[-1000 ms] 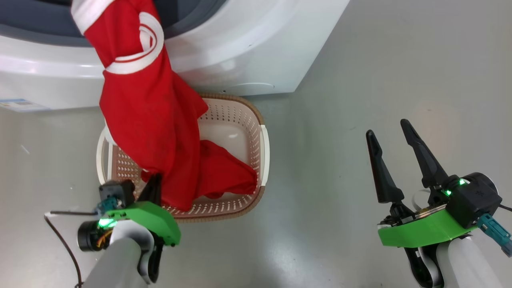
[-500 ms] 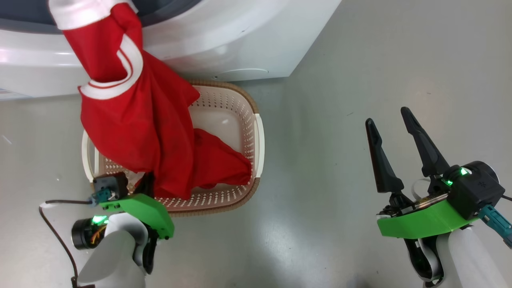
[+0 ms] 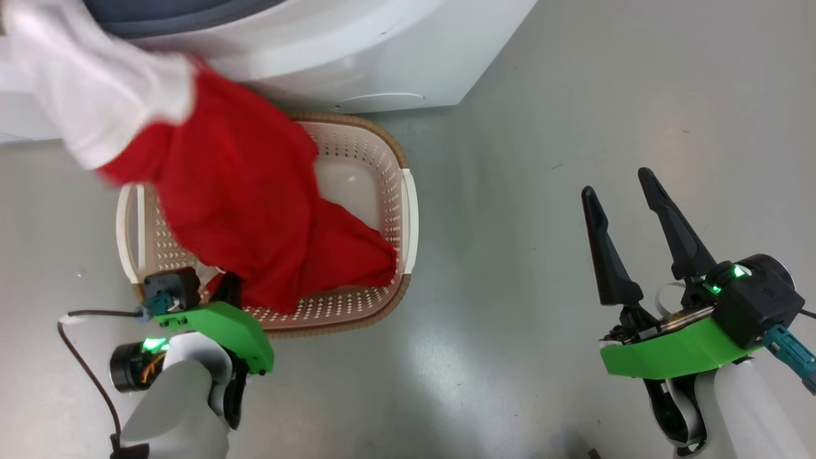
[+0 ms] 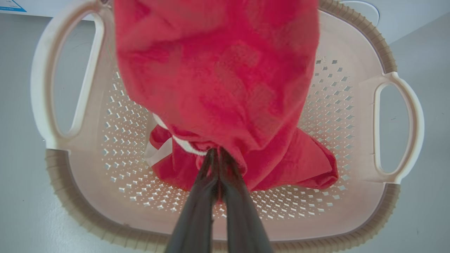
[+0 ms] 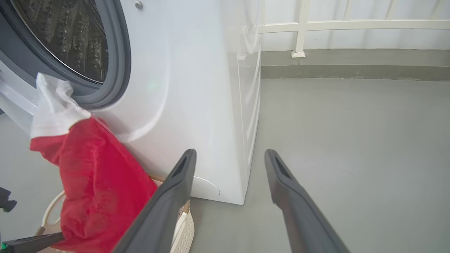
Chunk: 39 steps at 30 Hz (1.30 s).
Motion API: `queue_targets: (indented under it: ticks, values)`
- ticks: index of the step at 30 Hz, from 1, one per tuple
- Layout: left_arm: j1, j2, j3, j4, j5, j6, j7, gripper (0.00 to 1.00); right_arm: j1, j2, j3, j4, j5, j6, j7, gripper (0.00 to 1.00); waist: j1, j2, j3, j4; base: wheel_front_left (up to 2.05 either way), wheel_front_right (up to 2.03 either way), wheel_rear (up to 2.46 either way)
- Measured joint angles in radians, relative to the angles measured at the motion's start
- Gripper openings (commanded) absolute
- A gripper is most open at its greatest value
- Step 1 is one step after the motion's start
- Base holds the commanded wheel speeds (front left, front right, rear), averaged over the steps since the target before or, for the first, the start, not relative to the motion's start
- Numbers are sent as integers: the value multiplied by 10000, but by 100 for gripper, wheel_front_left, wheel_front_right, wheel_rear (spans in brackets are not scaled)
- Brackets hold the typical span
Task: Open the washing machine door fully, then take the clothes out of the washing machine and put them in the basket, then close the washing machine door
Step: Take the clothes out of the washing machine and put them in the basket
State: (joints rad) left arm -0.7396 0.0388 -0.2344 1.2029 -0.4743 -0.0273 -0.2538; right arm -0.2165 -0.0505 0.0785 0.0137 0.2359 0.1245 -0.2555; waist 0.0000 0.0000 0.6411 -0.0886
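Observation:
The clothes (image 3: 242, 210), a red garment with a blurred white end, hang down from the front of the washing machine (image 3: 382, 51) into the basket (image 3: 344, 322). My left gripper (image 4: 215, 153) is shut on the red cloth low over the basket's near side (image 4: 400, 126), and in the head view the fabric covers its fingertips. My right gripper (image 3: 617, 183) stands open over the bare floor, well to the right of the basket. In the right wrist view the clothes (image 5: 98, 189) droop below the grey gasket (image 5: 116, 63) and the steel drum (image 5: 63, 38). The washing machine door is out of view.
Grey floor (image 3: 542, 127) spreads to the right of the machine and basket. A white railing (image 5: 299, 35) runs along the far wall. A dark cable (image 3: 83, 331) loops beside my left arm. The machine's right side panel (image 5: 249, 105) stands close to my right gripper (image 5: 229, 154).
The garment's upper end has slipped off the machine's opening and swung down and left, its white part now blurred. The head camera has shifted. My right gripper has stayed where it was.

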Motion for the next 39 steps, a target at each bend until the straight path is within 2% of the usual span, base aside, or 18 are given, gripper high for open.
queue_targets:
  ticks: [2, 3, 4, 6, 7, 14, 26, 32, 39]
  values:
    - [0, 0, 21, -2, 52, 0, 0, 0, -20, 0, 2, 8, 0, 0, 0, 100, 0, 0, 5, -8, 0, 0, 0]
    - [-1, -2, 42, -6, 90, 2, 0, 35, -77, 0, 4, 19, 0, 0, 0, 100, 0, 0, 6, -17, 0, 0, 0]
    - [-4, -4, 63, -15, 104, 2, 0, 50, -144, 0, 4, 19, 0, 0, 0, 100, 0, 0, 3, -25, 0, 0, 0]
    - [-15, -2, 90, -61, 159, 10, 0, 94, -196, -2, 8, 21, 0, 0, 0, 100, 0, 0, -12, -40, 0, 0, 0]
    - [-23, 0, 104, -102, 196, 19, 0, 100, -195, -2, 10, 35, 2, 0, 0, 100, 0, 0, -20, -47, 0, 0, 0]
    - [-25, 2, 228, -397, 385, 90, 0, 100, -192, -2, 17, 79, 19, 0, 0, 100, 0, 0, -137, -30, 0, 0, 0]
    - [118, 6, 642, -1881, 963, 81, 0, 100, -130, -2, 21, 142, 29, 0, 0, 100, 0, 0, -534, 82, 0, 0, 0]
    - [691, -2, 884, -2711, 1129, 0, 0, 100, -71, -2, 21, 174, 29, 0, 0, 100, 0, 0, -847, 139, 0, 0, 0]
    - [1468, -8, 1427, -4284, 1411, -12, 0, 100, 92, -2, 25, 217, 29, 0, 0, 100, 0, 0, -1232, 211, 0, 0, 0]
